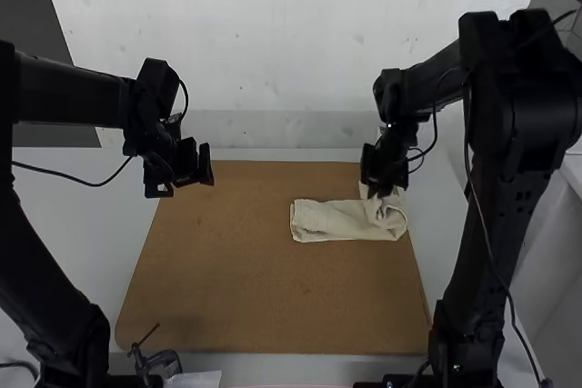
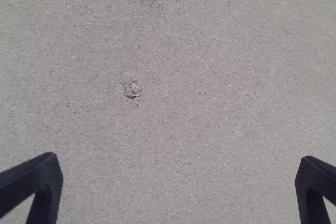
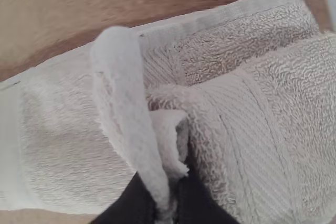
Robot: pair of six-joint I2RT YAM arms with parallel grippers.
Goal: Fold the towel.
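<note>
Since the towel [image 1: 332,223] is pinched at a bunched edge, we should lay that end over low and square, then smooth it.
It lies on the board [image 1: 227,297], directly below the right end effector [image 1: 382,190], closed on that edge; our left end effector [image 2: 178,160], wide open, holds nothing, well apart.

No readable text, label, brand, number or sign is appearing in any of the three views.
</note>
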